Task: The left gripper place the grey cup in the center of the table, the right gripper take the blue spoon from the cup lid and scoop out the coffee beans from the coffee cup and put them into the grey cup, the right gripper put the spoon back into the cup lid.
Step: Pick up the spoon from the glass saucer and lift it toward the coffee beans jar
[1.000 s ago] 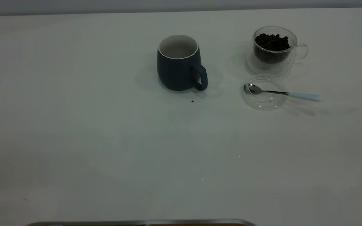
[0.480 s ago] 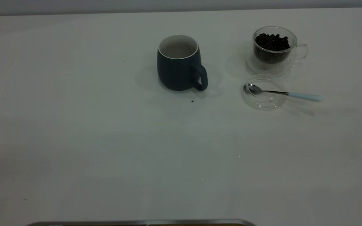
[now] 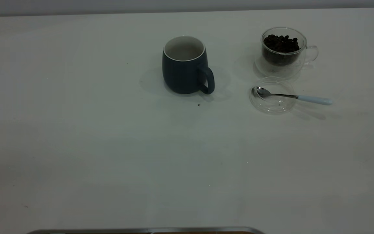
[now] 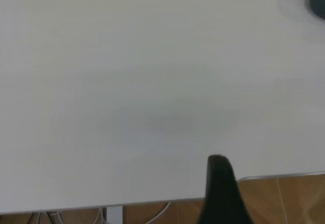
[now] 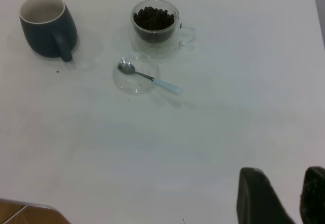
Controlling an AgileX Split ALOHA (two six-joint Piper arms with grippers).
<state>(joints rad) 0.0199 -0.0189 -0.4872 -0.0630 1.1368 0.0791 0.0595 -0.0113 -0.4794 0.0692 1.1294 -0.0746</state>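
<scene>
Mug (image 3: 185, 65) mid-table; spoon (image 3: 292, 96) on lid (image 3: 273, 105), grippers off.

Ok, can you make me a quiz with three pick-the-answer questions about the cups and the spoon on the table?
1. Where does the blue spoon's bowl lie?
A in the cup lid
B in the grey cup
C on bare table

2. How many cups stand there?
A one
B two
C three

3. What is in the coffee cup?
A nothing
B water
C coffee beans

Answers: 1 A, the metal bowl rests inside the clear lid. 2 B, one grey, one glass. 3 C, a dark heap fills the glass.
</scene>
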